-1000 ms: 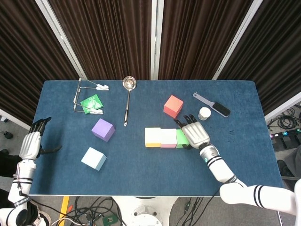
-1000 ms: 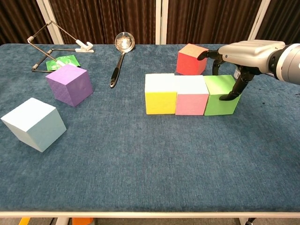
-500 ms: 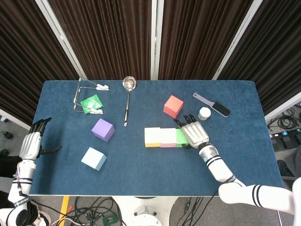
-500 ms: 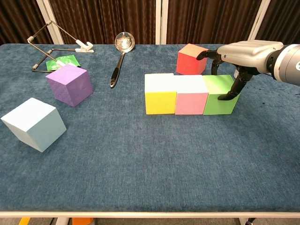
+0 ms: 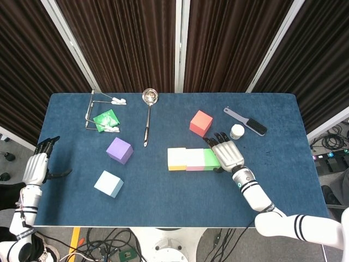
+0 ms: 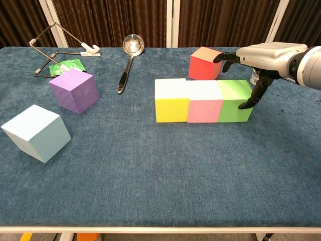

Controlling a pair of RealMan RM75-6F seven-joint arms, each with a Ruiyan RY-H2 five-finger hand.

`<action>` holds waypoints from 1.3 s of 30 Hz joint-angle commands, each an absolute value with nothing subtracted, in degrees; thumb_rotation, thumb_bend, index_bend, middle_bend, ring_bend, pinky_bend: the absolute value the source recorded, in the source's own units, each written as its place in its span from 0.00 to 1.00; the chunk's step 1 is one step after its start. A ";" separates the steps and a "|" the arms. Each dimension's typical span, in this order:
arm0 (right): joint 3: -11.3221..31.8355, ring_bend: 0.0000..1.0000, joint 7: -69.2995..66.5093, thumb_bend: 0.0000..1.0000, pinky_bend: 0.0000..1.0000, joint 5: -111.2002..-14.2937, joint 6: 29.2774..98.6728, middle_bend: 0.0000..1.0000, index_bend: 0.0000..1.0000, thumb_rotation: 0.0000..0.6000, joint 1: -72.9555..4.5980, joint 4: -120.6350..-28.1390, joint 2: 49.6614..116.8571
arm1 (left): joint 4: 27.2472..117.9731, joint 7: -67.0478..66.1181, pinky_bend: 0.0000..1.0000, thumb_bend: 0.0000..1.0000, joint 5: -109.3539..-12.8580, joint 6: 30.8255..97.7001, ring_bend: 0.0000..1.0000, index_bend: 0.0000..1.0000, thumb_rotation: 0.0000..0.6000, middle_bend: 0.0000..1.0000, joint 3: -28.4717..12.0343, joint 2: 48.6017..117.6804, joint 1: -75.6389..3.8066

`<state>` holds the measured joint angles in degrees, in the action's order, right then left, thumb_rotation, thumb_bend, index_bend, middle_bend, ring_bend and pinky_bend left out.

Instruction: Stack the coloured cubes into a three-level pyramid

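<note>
On the table, base row: the yellow cube, the pink cube and the green cube stand in one line near the middle of the blue table, side against side, with no gap that I can see.
Right hand: the right hand is just over and beside the outer end of the green cube; its fingers are apart and reach nearly level behind the cube, with the thumb down by the cube's right face, and it holds nothing. Whether a fingertip touches that face I cannot tell.
Left hand: the left hand waits at the left edge of the table, fingers straight and close together, holding nothing.
Step in hand, as I judge: to finish the bottom level, with the green cube pushed flush to the pink one.
How to do it well: take the fingers away sideways and upward, not along the row, so the green cube is not dragged out of line.
Before going on: check that the three front faces make one straight line, because the second level must sit over the joints.
Cubes for the upper levels: the red cube is just behind the row, nearest to the right hand; the purple cube and the pale blue cube are well apart on the left side.
Keep away from: the ladle behind the row.
</note>
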<state>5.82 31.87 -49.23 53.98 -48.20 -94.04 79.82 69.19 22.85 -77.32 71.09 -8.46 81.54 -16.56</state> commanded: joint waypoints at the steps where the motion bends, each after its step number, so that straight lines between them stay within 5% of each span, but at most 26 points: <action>1: 5.87 0.00 31.61 0.03 0.00 -49.24 53.87 0.11 0.00 1.00 -48.19 -93.98 79.87 | 69.22 22.83 0.05 0.10 -77.29 71.10 0.00 0.09 1.00 0.09 -8.49 81.51 -16.55; 18: 11.38 0.00 23.01 0.03 0.00 -53.80 58.42 0.10 0.00 1.00 -45.76 -97.05 74.29 | 79.37 24.33 0.05 0.05 -81.89 73.50 0.00 0.09 1.00 0.09 -7.28 75.47 -16.35; 27: 11.83 0.00 17.81 0.03 0.00 -56.46 60.31 0.10 0.00 1.00 -42.58 -97.50 71.56 | 82.18 18.37 0.05 0.05 -78.66 71.38 0.00 0.09 1.00 0.11 -10.16 75.76 -19.15; 39: 12.03 0.00 14.33 0.03 0.00 -58.55 60.93 0.10 0.00 1.00 -40.07 -96.56 69.59 | 89.39 0.19 0.02 0.00 -55.57 59.38 0.00 0.08 1.00 0.11 -17.32 79.31 -27.43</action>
<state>11.88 14.57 -58.39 60.96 -40.23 -96.60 69.81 86.30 6.24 -63.09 63.20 -14.90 78.50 -24.61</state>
